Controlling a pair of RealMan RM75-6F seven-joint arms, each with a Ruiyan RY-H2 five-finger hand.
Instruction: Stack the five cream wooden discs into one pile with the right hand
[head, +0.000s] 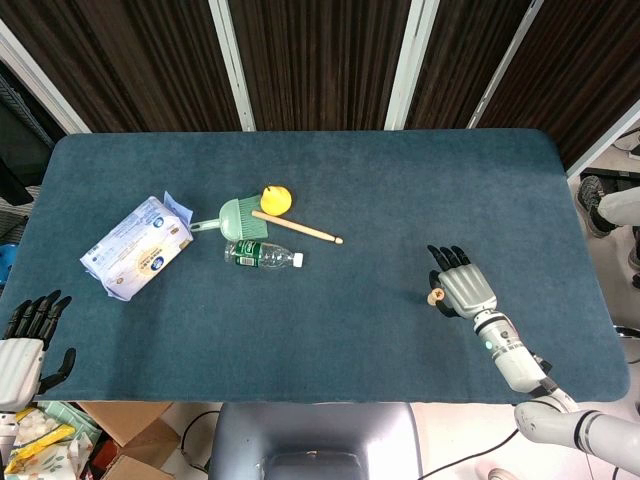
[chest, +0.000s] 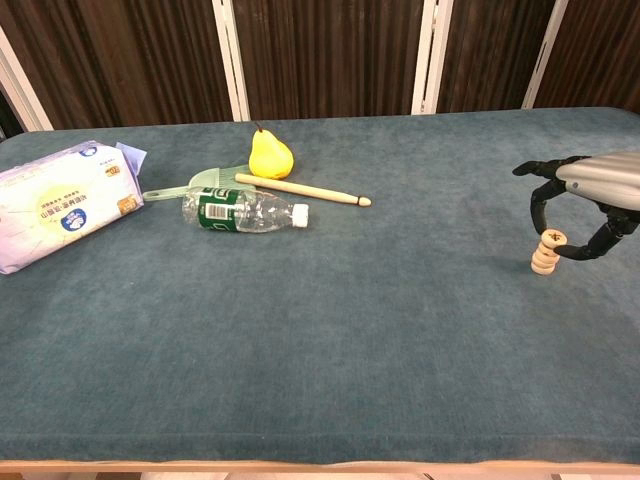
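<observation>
A: Where do the cream discs (chest: 546, 254) sit?

B: On the blue-green table (chest: 400, 330), toward its right end, at about four o'clock from the middle in the head view. They stand in one short upright pile; from above only the top disc (head: 436, 296) shows.

A: And the right hand (chest: 590, 200)?

B: It is arched over the pile, a fingertip and the thumb tip flanking the top disc. The chest view does not settle whether they touch it or stand just clear, so its grip cannot be told.

A: The left hand (head: 25, 340)?

B: At eight o'clock, over the near-left table corner, fingers spread, holding nothing.

A: Anything else on the cloth?

B: A cluster at ten o'clock: a tissue pack (chest: 58, 203), a lying plastic bottle (chest: 242, 211), a wooden stick (chest: 303, 190), a yellow pear (chest: 269, 155) and a green dustpan (head: 237, 217) beside it.
</observation>
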